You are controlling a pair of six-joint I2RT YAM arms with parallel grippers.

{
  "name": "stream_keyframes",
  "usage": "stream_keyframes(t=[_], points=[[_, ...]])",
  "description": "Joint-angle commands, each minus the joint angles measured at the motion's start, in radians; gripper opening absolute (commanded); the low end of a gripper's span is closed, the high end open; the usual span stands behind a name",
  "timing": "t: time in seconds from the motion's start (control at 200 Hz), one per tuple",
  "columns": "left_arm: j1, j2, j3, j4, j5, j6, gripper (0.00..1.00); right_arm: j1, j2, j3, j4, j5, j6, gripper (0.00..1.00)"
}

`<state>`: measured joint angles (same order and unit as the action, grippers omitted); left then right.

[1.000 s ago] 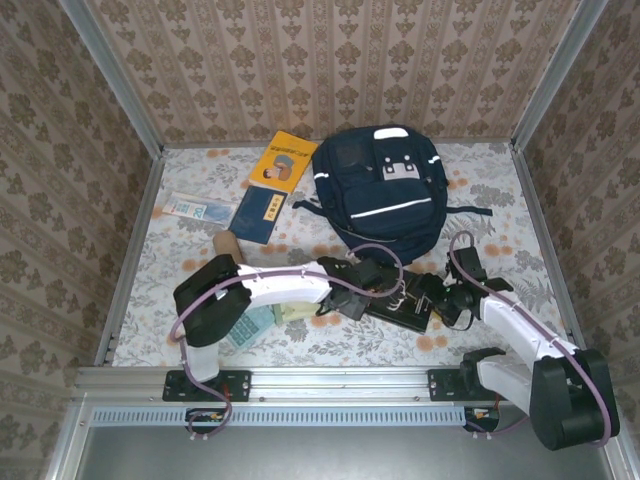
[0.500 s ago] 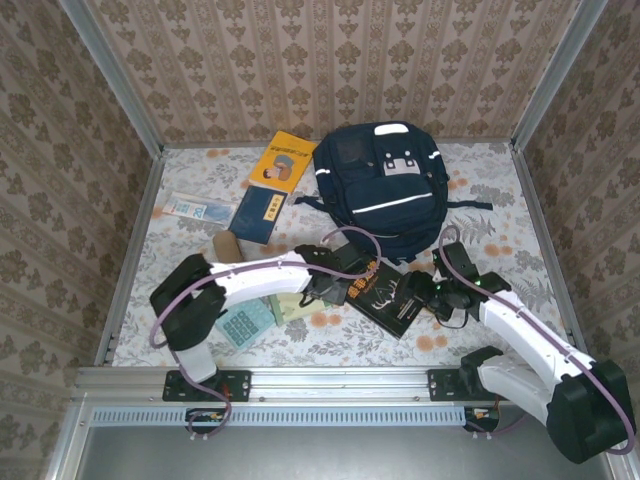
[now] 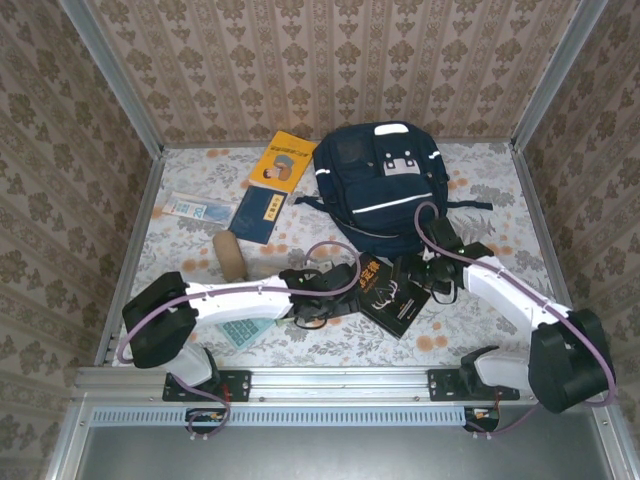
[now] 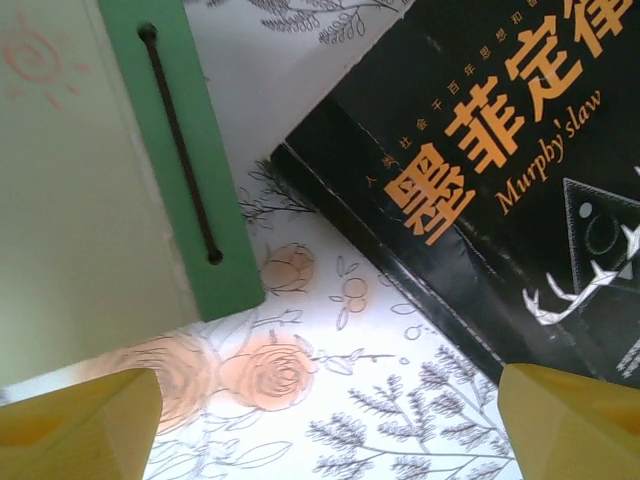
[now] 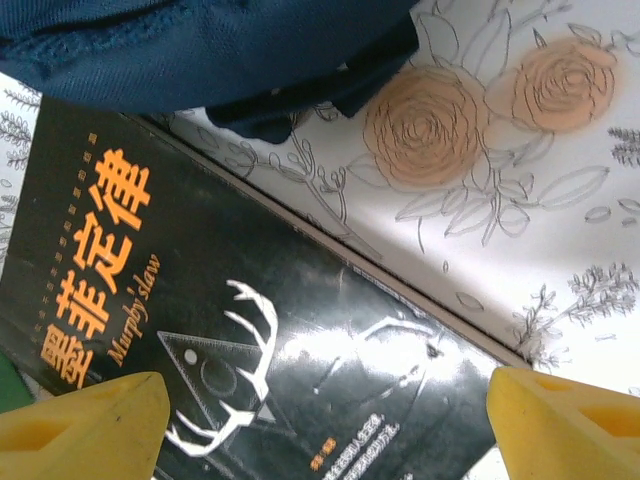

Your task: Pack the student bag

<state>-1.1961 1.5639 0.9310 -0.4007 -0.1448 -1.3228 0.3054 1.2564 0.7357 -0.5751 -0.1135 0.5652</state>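
My right gripper has moved a little forward since a second ago. At lower centre my left gripper (image 3: 318, 303) has its fingers spread wide beside the black book (image 3: 392, 297). Just right of it, my right gripper (image 3: 415, 281) is spread wide over it. The student bag (image 3: 385, 190) lies upper centre.

Left gripper (image 4: 325, 430), right gripper (image 5: 322, 425): jaws wide.
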Motion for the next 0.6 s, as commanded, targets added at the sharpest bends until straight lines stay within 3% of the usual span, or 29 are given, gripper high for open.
stream_keyframes(t=[0.0, 0.16, 0.26, 0.36, 0.595], points=[[-0.028, 0.020, -0.036, 0.230, 0.027, -0.166, 0.89, -0.012, 0.055, 0.024, 0.032, -0.041, -0.077, 0.84], [-0.057, 0.104, -0.102, 0.525, 0.034, -0.227, 0.87, -0.016, 0.119, 0.016, 0.099, -0.106, -0.101, 0.82], [-0.060, 0.159, -0.134, 0.634, 0.045, -0.286, 0.86, -0.017, 0.158, 0.010, 0.120, -0.146, -0.104, 0.73], [-0.063, 0.196, -0.141, 0.645, 0.055, -0.339, 0.84, -0.015, 0.166, -0.002, 0.127, -0.169, -0.105, 0.67], [-0.063, 0.208, -0.142, 0.636, 0.033, -0.331, 0.85, 0.002, 0.157, -0.048, 0.162, -0.258, -0.081, 0.37]])
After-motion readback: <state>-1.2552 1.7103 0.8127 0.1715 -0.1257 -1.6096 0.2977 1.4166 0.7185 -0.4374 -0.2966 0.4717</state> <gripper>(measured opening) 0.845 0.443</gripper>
